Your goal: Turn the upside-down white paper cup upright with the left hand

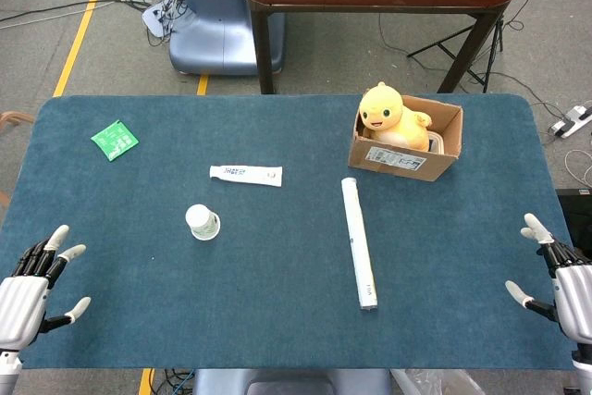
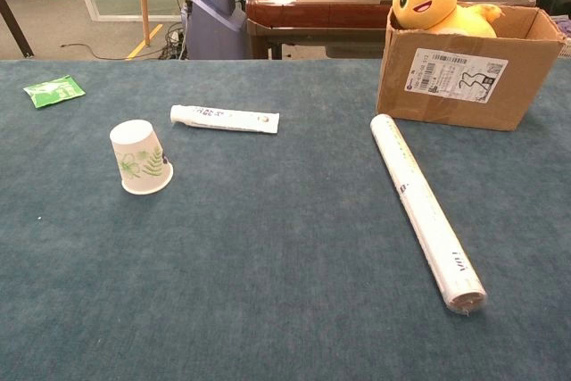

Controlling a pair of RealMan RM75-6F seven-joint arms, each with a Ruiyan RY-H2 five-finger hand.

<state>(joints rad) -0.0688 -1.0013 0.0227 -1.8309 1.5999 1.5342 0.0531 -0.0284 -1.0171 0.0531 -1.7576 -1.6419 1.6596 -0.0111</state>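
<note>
The white paper cup (image 1: 203, 222) with a green leaf print stands upside down on the blue table, left of centre; the chest view shows the cup (image 2: 141, 158) with its wide rim on the cloth. My left hand (image 1: 32, 286) hovers at the table's near left corner, fingers spread, holding nothing, well to the left of the cup. Over at the near right edge, my right hand (image 1: 560, 279) is also spread and holds nothing. Neither hand appears in the chest view.
A white tube (image 1: 245, 174) lies just behind the cup. A long white roll (image 1: 358, 242) lies right of centre. A cardboard box (image 1: 407, 157) with a yellow plush toy (image 1: 387, 116) stands at the back right. A green packet (image 1: 115, 140) lies at the back left.
</note>
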